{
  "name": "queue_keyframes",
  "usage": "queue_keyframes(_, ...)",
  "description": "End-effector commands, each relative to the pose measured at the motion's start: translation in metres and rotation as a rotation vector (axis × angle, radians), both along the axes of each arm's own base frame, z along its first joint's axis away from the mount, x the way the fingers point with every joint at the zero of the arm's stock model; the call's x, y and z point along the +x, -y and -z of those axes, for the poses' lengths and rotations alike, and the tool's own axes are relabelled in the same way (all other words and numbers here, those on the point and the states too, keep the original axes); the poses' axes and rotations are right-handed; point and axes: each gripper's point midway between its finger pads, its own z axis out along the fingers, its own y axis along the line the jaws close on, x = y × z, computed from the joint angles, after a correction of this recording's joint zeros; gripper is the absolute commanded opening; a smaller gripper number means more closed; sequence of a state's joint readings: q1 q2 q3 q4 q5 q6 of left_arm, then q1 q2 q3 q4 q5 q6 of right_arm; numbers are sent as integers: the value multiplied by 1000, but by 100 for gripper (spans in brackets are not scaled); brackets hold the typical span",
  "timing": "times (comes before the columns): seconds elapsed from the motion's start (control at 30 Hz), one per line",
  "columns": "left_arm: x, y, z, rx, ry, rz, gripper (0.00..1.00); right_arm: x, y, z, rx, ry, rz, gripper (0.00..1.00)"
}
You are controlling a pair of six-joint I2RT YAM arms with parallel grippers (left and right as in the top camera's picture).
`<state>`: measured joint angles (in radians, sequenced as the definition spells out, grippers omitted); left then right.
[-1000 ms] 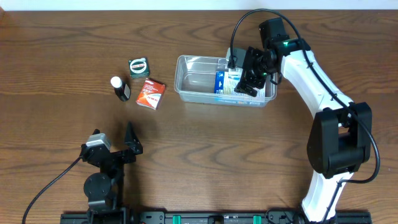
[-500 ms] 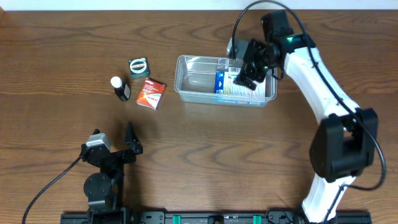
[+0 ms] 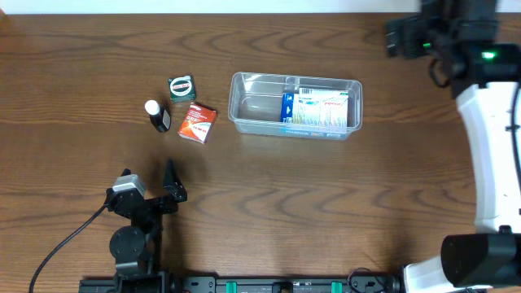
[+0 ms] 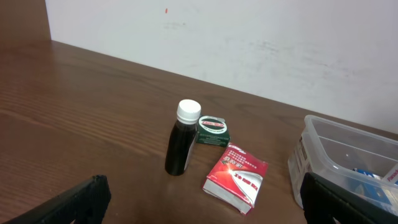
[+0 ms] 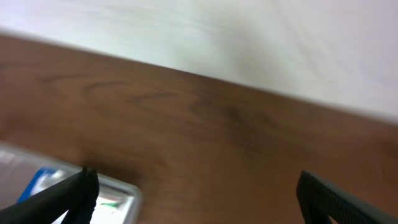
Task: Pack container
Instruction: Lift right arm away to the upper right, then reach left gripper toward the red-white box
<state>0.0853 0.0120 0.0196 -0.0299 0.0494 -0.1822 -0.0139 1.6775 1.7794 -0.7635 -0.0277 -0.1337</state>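
Note:
The clear plastic container [image 3: 242, 80] stands at mid-table with a blue and white box [image 3: 319, 111] lying in its right half. My right gripper [image 3: 397, 38] is open and empty, raised near the far right edge, well away from the container. Its blurred wrist view catches only the container's corner [image 5: 122, 189] at lower left, with bare table between the open fingers [image 5: 198, 200]. My left gripper [image 3: 148, 172] rests open and empty at the near left. In the left wrist view the container [image 4: 323, 149] shows at the right edge, beyond the gripper [image 4: 202, 204].
Left of the container stand a dark bottle with a white cap [image 3: 157, 115] [image 4: 182, 138], a small green box [image 3: 181, 85] [image 4: 212, 130] and a red and white box [image 3: 197, 122] [image 4: 236, 178]. A white wall runs behind the table.
My right gripper has lifted away from the container and swung up to the far right, leaving the blue and white box inside. The left arm has not moved.

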Motion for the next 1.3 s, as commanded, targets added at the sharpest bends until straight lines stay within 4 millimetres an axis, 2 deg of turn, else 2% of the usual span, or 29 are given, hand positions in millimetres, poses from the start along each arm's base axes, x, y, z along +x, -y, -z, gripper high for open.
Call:
queue_keyframes(0.0,-1,-4,16,10,-53,-17,98,-4,36,9,95,-35,204,99)
queue_keyframes(0.17,-1,-4,16,10,-53,-17,98,-21,58,25,95,-120,258,99)
queue_keyframes(0.3,-1,-4,16,11,-53,-18,98,-32,60,35,95,-178,268,99)
queue_keyframes(0.5,0,-4,11,11,-31,-17,98,-36,60,38,95,-199,269,99)
queue_keyframes(0.57,1,5,4,-29,1,29,98,-36,60,38,95,-199,269,99)
queue_keyframes(0.67,1,26,3,2,-10,159,98,-36,60,38,95,-199,269,99)
queue_keyframes(0.83,1,32,9,-24,-127,192,98,-36,59,38,95,-198,269,99)
queue_keyframes(0.97,14,38,-1,-26,-226,237,98,-36,60,38,95,-199,269,99)
queue_keyframes(1.13,49,51,-19,-5,-405,365,98,-36,60,38,95,-199,269,99)
queue_keyframes(1.27,80,52,-13,3,-597,422,98,-36,59,38,95,-199,269,99)
